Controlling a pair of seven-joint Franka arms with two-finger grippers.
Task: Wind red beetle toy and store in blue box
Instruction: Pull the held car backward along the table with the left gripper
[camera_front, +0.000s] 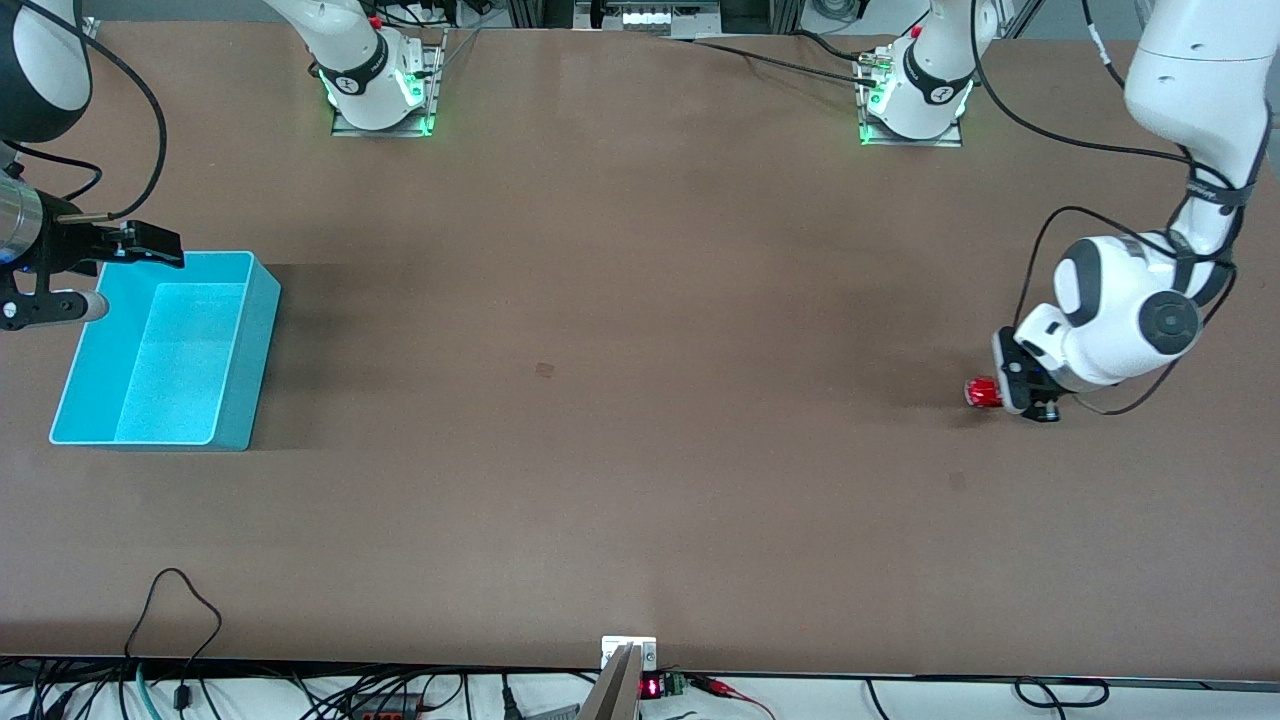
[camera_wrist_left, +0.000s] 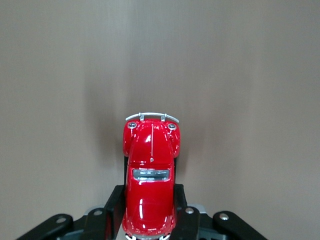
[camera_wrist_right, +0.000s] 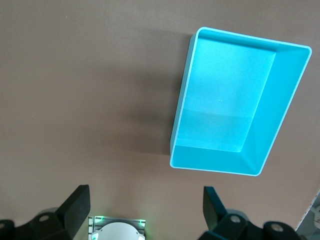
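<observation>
The red beetle toy (camera_front: 981, 392) is a tiny glossy red car, low over the table at the left arm's end. My left gripper (camera_front: 1003, 392) is shut on it. In the left wrist view the red beetle toy (camera_wrist_left: 150, 160) points away from the wrist, and the black fingers (camera_wrist_left: 115, 205) of my left gripper (camera_wrist_left: 150, 212) press on both sides of its rear half. The blue box (camera_front: 255, 345) stands empty at the right arm's end. My right gripper (camera_front: 130, 262) hangs open over that end of the table, beside the box. The right wrist view shows the blue box (camera_wrist_right: 282, 105) and my right gripper (camera_wrist_right: 147, 205) holding nothing.
The two arm bases (camera_front: 380, 90) (camera_front: 915, 100) stand along the table's edge farthest from the front camera. Cables (camera_front: 180, 620) lie along the edge nearest that camera. Brown tabletop (camera_front: 620, 380) spreads between the toy and the box.
</observation>
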